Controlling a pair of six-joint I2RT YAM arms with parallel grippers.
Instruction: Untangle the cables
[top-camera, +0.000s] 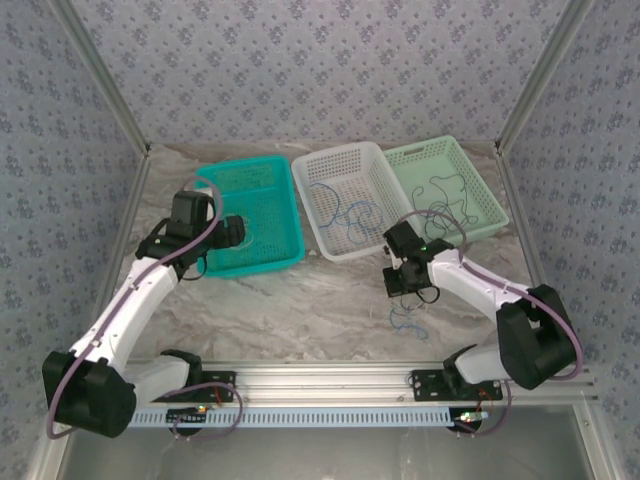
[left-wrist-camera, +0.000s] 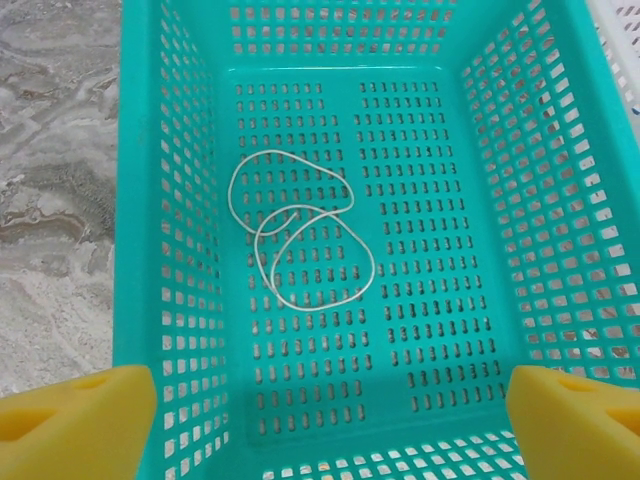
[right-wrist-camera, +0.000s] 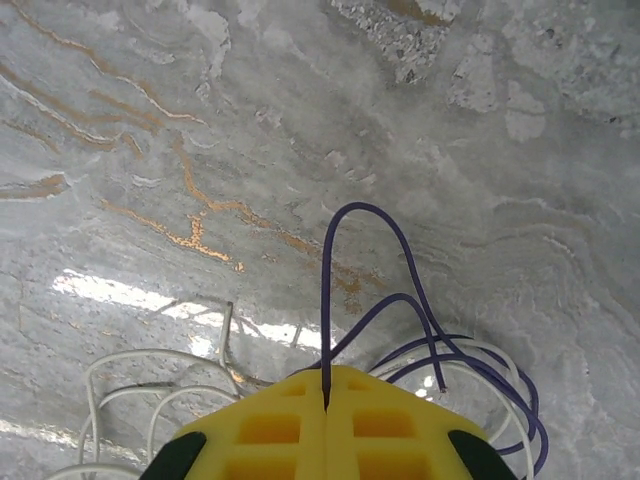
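The right pincer is pressed together on the blue cable, which rises from the jaws in a tall arch at the centre of the right wrist view. I judge the nip is meant to draw this strand out of the tangle. A pale cable lies in loops at the lower left and lower right of the pincer and runs close along the blue strand at the right, so the two look not yet parted. Beyond them the marble surface lies bare toward the top of the frame, which gives room to pull away.

The left pincer is spread wide and holds nothing, above the near wall of the teal basket. A pale loop rests alone on the basket floor, left of centre; this is probably its sorted place.

In the top view the white basket and green basket stand side by side at upper right, just beyond the right pincer. Their near rims would limit a forward pull.
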